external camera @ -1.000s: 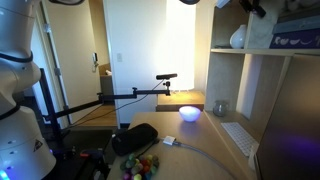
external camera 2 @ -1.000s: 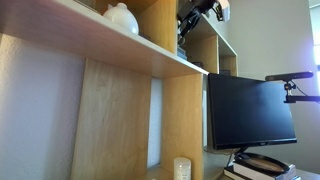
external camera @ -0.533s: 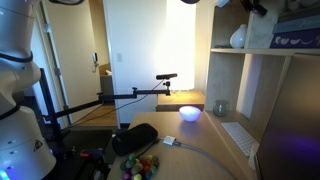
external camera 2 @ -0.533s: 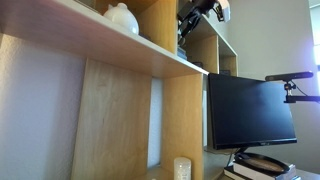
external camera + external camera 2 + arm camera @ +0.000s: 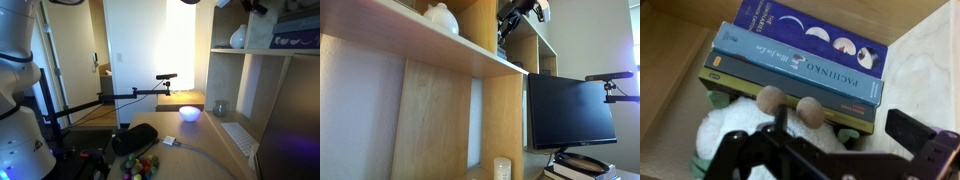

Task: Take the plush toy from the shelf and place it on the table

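In the wrist view the plush toy (image 5: 738,128) is whitish and fluffy with two tan round knobs. It lies in a compartment of the pale-wood shelf (image 5: 670,70), on top of a stack of books (image 5: 800,58). My gripper (image 5: 845,126) hovers right over the toy, jaws open wide, nothing between them. In both exterior views the gripper (image 5: 254,6) (image 5: 524,9) reaches into a top compartment of the shelf (image 5: 240,60) (image 5: 440,52), and the toy is hidden there. The table (image 5: 205,136) lies below.
A white vase (image 5: 238,38) (image 5: 442,17) stands on the shelf. On the table are a glowing bowl (image 5: 189,113), a keyboard (image 5: 237,136) and a black pouch (image 5: 134,138). A thin black arm stand (image 5: 130,95) crosses the room. A monitor (image 5: 570,108) sits above stacked books (image 5: 580,165).
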{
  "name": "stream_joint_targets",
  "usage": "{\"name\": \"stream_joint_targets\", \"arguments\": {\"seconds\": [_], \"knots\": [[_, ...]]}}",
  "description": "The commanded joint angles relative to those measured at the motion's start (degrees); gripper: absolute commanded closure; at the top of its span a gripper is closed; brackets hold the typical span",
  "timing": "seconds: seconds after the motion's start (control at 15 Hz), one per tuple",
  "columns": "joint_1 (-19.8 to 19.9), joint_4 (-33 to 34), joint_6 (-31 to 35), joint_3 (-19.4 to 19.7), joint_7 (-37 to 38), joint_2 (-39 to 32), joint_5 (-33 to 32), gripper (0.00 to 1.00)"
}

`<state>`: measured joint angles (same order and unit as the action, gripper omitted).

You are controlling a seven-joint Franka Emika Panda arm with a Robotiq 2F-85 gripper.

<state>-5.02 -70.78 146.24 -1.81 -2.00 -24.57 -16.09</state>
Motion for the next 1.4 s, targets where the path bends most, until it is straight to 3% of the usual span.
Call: {"name": "stream_joint_targets", "arguments": {"seconds": [0.0,1.33], "knots": [[0.31,0.59,-0.66,0.28,0.2,-0.56,0.15,0.0],[0.2,1.44,-0.34,3.91,2.39,-1.45,-1.65,0.0]]}}
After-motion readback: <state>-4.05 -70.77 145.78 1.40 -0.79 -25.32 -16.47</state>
